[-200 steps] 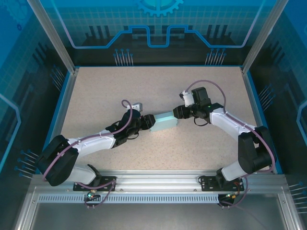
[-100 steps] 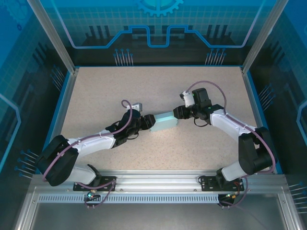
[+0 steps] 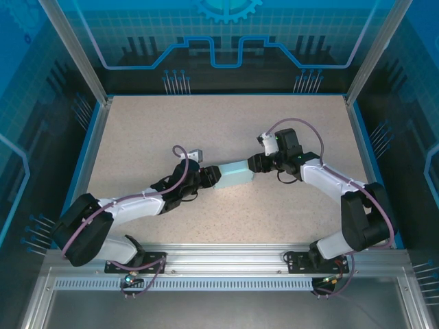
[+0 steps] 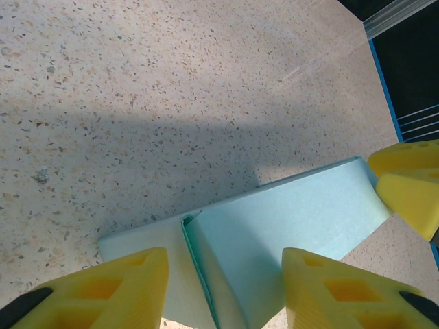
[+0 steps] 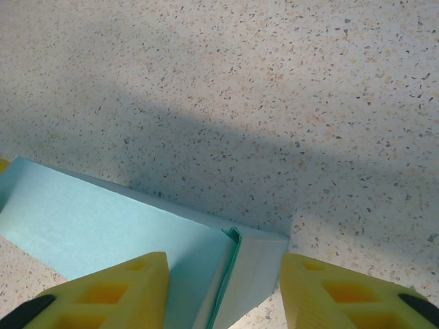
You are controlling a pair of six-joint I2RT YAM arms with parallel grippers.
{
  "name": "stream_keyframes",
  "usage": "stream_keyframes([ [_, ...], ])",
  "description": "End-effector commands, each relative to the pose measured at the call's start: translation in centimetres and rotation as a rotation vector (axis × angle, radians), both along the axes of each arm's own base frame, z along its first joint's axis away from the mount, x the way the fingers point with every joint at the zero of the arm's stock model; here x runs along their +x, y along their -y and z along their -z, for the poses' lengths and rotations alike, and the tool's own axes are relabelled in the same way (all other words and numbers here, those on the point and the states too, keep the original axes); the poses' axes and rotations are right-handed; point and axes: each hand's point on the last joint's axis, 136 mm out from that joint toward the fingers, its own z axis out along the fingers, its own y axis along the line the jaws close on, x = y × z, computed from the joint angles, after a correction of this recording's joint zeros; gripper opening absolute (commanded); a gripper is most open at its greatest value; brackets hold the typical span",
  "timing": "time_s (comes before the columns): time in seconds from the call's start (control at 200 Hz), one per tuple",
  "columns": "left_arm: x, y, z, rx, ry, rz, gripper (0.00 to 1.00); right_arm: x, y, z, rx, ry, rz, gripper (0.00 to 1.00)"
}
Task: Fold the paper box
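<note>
The paper box (image 3: 233, 175) is folded into a small pale-blue rectangular block. It lies on the speckled table between my two grippers, slanting up to the right. My left gripper (image 3: 208, 177) is at its left end. In the left wrist view the jaws (image 4: 225, 257) stand apart, astride that end of the box (image 4: 295, 226), where a flap seam shows. My right gripper (image 3: 255, 163) is at the other end. Its jaws (image 5: 223, 259) are also apart over the box (image 5: 103, 219), with bare table between the box corner and the right finger. The right gripper's yellow fingers (image 4: 411, 185) appear at the box's far end.
The beige speckled table (image 3: 171, 123) has a raised blue rim (image 3: 92, 151) at the sides and back. An aluminium rail (image 3: 219, 260) carries both arm bases along the near edge. Slanted frame posts (image 3: 75, 51) rise at the back corners.
The right gripper and the box's right end have shifted slightly toward the near edge. The left arm has barely moved, and both grippers stay at the box's ends.
</note>
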Motion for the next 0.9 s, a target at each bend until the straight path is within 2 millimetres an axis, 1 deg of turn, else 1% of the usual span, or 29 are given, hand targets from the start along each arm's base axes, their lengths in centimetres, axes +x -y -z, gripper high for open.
stream_keyframes([
  [0.0, -1.5, -1.7, 3.6, 0.093, -0.105, -0.014, 0.47, -1.9, 1.4, 2.7, -0.057, -0.109, 0.026, 0.47],
  [0.16, -1.5, -1.7, 4.0, 0.099, -0.114, -0.015, 0.45, -2.3, 1.7, 3.1, -0.067, -0.121, 0.029, 0.47],
  [0.31, -1.8, -1.7, 5.2, 0.089, -0.143, -0.018, 0.44, -2.9, 1.9, 4.1, -0.073, -0.144, 0.037, 0.46],
  [0.37, -1.8, -1.7, 5.4, 0.082, -0.146, -0.02, 0.43, -3.0, 1.9, 4.2, -0.068, -0.148, 0.039, 0.46],
  [0.445, -1.6, -1.6, 5.3, 0.089, -0.139, -0.017, 0.43, -2.9, 1.9, 4.0, -0.064, -0.145, 0.039, 0.46],
  [0.585, -1.0, -1.5, 4.5, 0.093, -0.12, -0.013, 0.43, -2.6, 1.7, 3.1, -0.053, -0.125, 0.037, 0.46],
  [0.69, -0.6, -1.4, 4.4, 0.09, -0.118, -0.011, 0.43, -2.5, 1.5, 2.4, -0.039, -0.114, 0.032, 0.46],
  [0.81, -0.5, -1.3, 4.8, 0.092, -0.131, 0.0, 0.43, -2.6, 1.5, 2.6, -0.023, -0.125, 0.03, 0.46],
  [0.896, -0.6, -1.2, 5.5, 0.097, -0.146, 0.006, 0.43, -2.9, 1.6, 3.3, -0.023, -0.143, 0.032, 0.46],
])
